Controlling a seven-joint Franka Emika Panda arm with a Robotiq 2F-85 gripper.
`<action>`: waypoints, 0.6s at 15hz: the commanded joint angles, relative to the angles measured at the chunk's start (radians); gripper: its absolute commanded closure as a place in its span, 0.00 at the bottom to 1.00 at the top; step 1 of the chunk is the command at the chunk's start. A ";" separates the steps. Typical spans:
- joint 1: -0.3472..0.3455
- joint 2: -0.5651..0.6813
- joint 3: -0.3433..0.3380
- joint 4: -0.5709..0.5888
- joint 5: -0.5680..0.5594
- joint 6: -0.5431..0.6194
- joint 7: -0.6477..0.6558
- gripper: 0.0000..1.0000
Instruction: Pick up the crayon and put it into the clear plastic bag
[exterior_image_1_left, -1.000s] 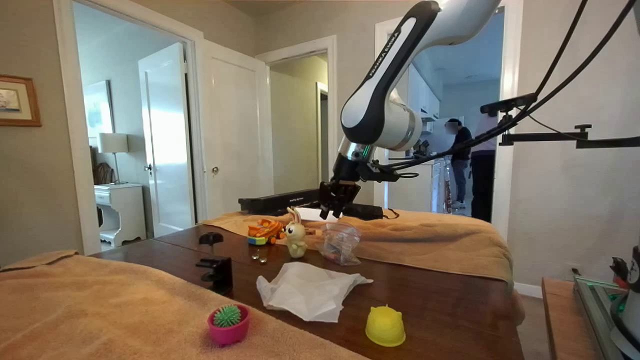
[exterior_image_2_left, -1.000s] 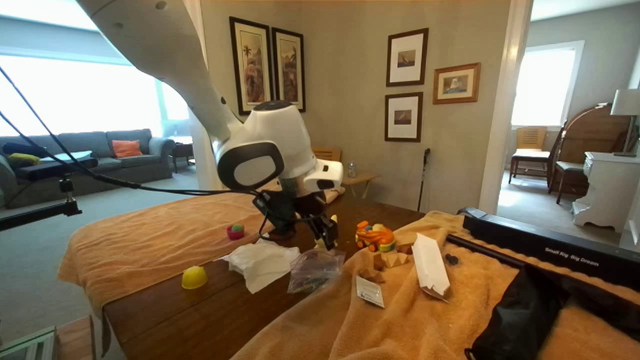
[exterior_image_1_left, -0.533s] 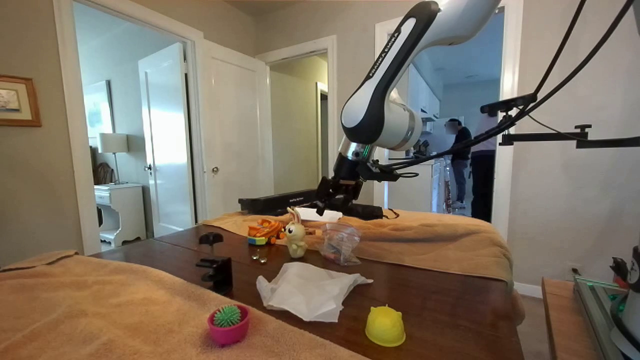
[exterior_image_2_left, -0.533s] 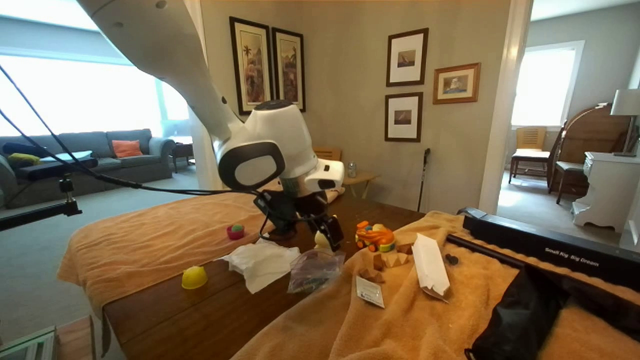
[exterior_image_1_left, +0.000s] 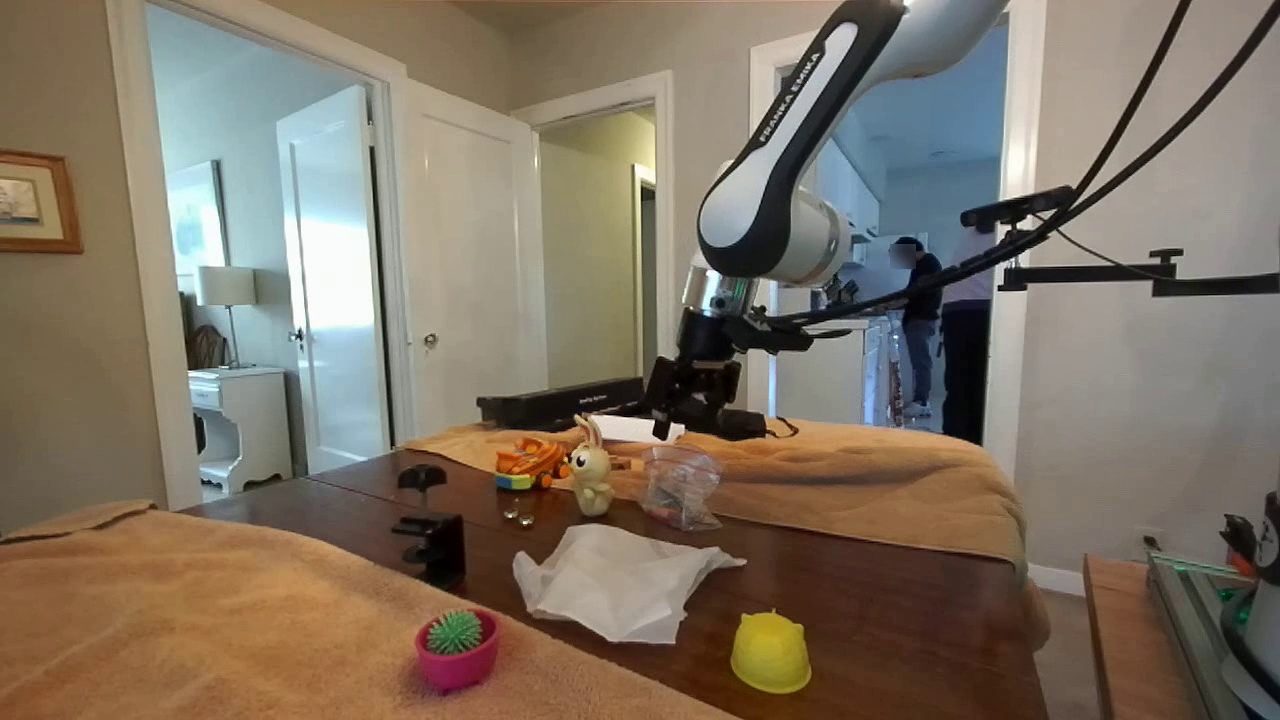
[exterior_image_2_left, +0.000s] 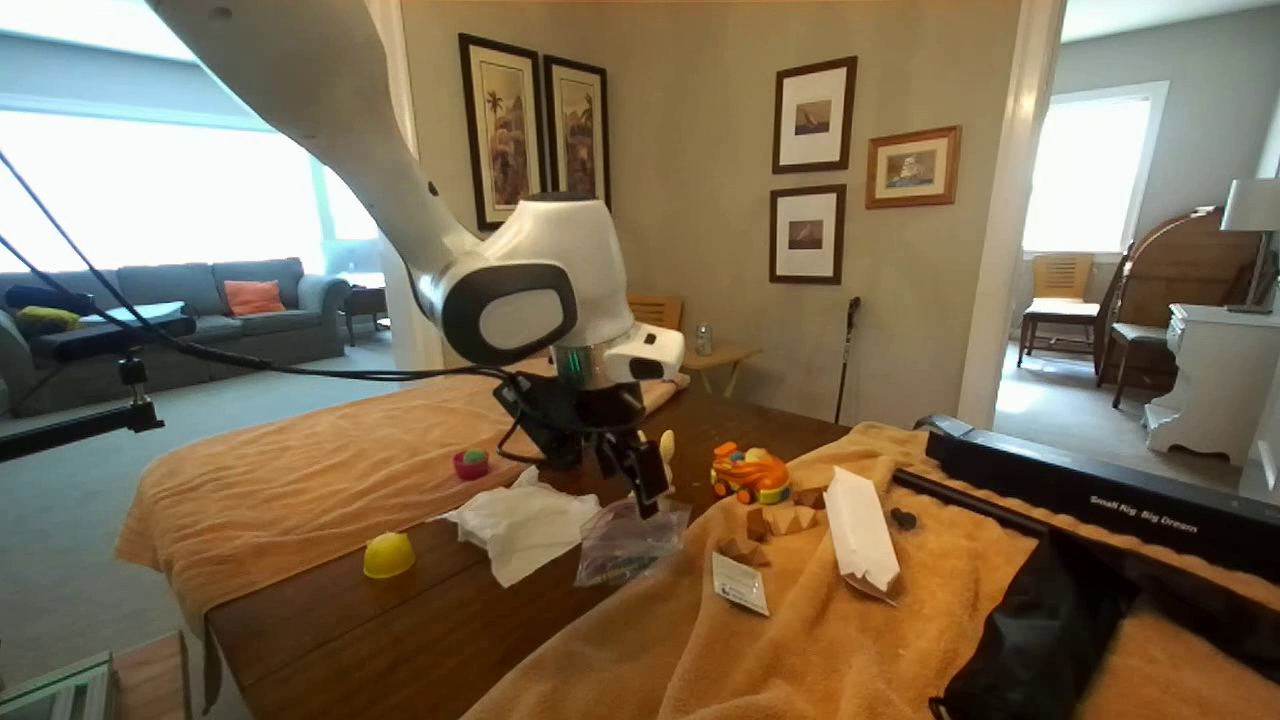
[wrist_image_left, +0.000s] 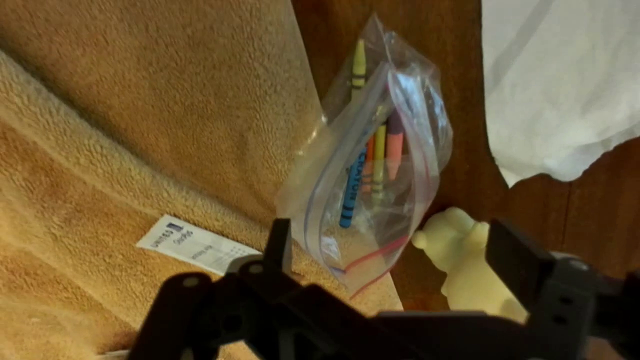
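The clear plastic bag (wrist_image_left: 300, 200) lies on the table beside the towel, mouth agape, below my gripper (wrist_image_left: 387, 230) in the wrist view. A blue crayon (wrist_image_left: 351, 192) rests within its mouth, and several others, among them a yellow crayon (wrist_image_left: 379, 150) and a pink crayon (wrist_image_left: 394, 150), are inside. Which crayon the task means, I cannot tell. My gripper stands open, nothing between its fingers. Both exterior views show the gripper (exterior_image_1_left: 690, 410) (exterior_image_2_left: 640, 490) in the air above the bag (exterior_image_1_left: 680, 490) (exterior_image_2_left: 630, 550), apart from it.
A pale rabbit figure (wrist_image_left: 472, 270) stands close beside the bag, under one finger. White paper (exterior_image_1_left: 620, 585), a yellow cup (exterior_image_1_left: 770, 652), a black clamp (exterior_image_1_left: 435, 540) and an orange toy vehicle (exterior_image_2_left: 750, 474) are around. Wooden pieces and a white box (exterior_image_2_left: 860, 535) lie on the towel.
My gripper has opened wider over the last second. The hand has shifted a little, rightward in an exterior view, still above the bag. The objects on the table have not visibly moved.
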 joint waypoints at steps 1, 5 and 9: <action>0.024 -0.167 -0.011 -0.059 -0.141 -0.223 0.152 0.00; 0.016 -0.293 0.032 -0.087 -0.234 -0.389 0.222 0.00; 0.010 -0.384 0.078 -0.119 -0.313 -0.466 0.243 0.00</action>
